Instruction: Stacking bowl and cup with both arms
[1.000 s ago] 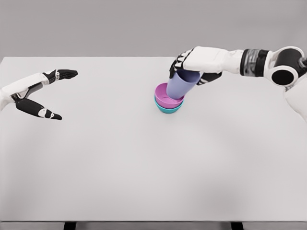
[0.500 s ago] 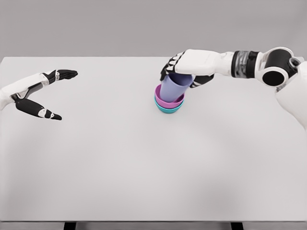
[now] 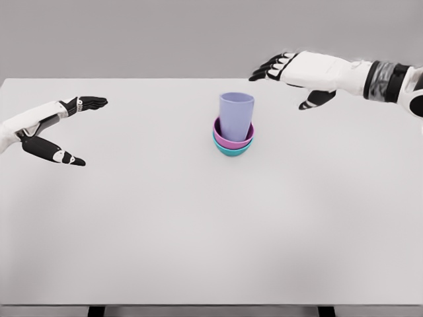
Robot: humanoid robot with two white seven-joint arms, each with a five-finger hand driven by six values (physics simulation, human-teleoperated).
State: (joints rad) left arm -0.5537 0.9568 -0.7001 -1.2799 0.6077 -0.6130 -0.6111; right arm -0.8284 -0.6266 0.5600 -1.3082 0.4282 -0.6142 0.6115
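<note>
A lavender plastic cup [image 3: 236,115] stands upright inside a pink bowl [image 3: 232,136] nested in a teal bowl [image 3: 232,149] at the middle of the white table [image 3: 198,224]. The right hand [image 3: 294,71] hovers above and right of it, fingers spread, empty. The left hand [image 3: 56,129] rests open far left.
</note>
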